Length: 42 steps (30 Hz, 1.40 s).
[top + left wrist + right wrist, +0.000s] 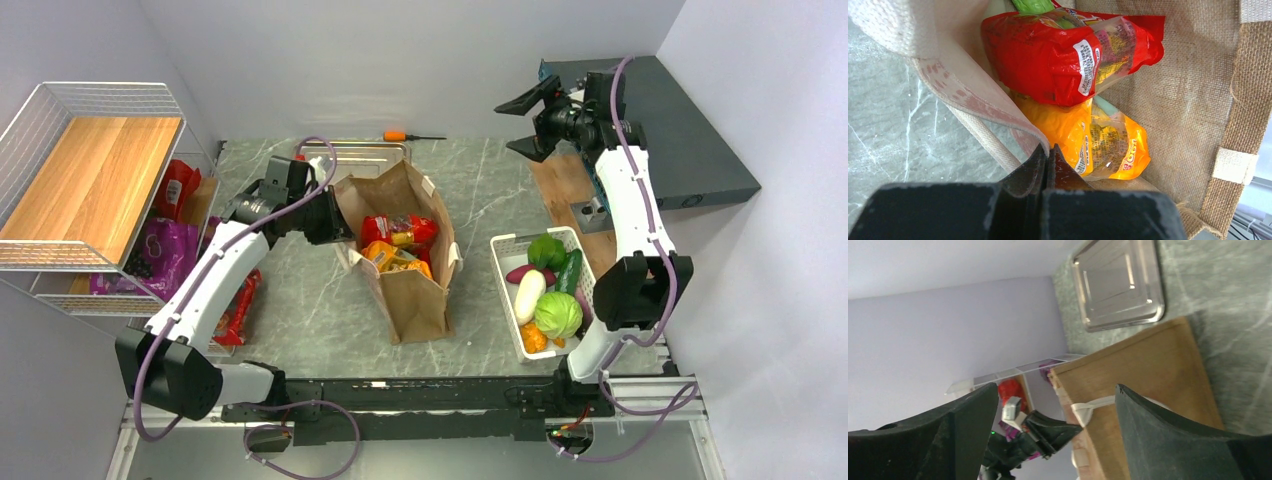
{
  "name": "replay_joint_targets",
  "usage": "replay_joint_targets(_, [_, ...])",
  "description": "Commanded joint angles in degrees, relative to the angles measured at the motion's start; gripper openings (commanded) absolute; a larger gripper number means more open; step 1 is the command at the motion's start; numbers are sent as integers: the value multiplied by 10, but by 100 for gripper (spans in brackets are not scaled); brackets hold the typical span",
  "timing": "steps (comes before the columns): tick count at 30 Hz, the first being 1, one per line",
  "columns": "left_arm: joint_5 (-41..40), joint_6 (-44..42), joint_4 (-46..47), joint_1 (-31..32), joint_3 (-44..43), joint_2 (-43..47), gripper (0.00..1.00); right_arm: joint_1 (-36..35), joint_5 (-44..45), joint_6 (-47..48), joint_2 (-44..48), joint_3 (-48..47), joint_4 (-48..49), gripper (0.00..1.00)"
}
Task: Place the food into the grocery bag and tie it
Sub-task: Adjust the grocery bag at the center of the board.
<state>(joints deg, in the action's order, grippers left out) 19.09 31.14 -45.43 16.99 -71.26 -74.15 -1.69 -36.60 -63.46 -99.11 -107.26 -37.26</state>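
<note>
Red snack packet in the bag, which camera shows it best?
Left wrist: the red snack packet appears large and close, label visible. Top external shows it small inside the grocery bag. Right wrist shows only the bag's outside, no packet.

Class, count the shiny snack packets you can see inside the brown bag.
2. The red packet lies against the orange packet inside the bag; more may be hidden beneath them.

Lab booth: blank walls [400, 60], arms [210, 280] on rail [420, 392].

At least five snack packets [1048, 60], perhaps six vegetables [557, 313]
</note>
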Motion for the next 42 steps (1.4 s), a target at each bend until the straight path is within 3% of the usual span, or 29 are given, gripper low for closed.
replay_joint_targets(1, [0, 1, 36, -6, -27, -10, 0, 9, -29, 103, -13, 2, -49, 87])
replay_joint_targets(5, [-4, -5, 28, -6, -49, -23, 0, 7, -35, 159, -5, 62, -74, 82])
replay_joint_targets(8, [-6, -7, 26, -7, -54, -24, 0, 2, -64, 172, 11, 142, -51, 78])
replay_joint_targets(17, [3, -12, 30, -8, -49, -20, 0, -39, -93, 227, 20, 260, -15, 72])
replay_joint_targets(27, [3, -9, 40, -8, -37, -1, 0, -99, -118, 211, 7, 305, 48, 67])
replay_joint_targets(42, [11, -11, 60, -7, -8, 27, 0, -125, -199, 172, -15, 404, 138, 57])
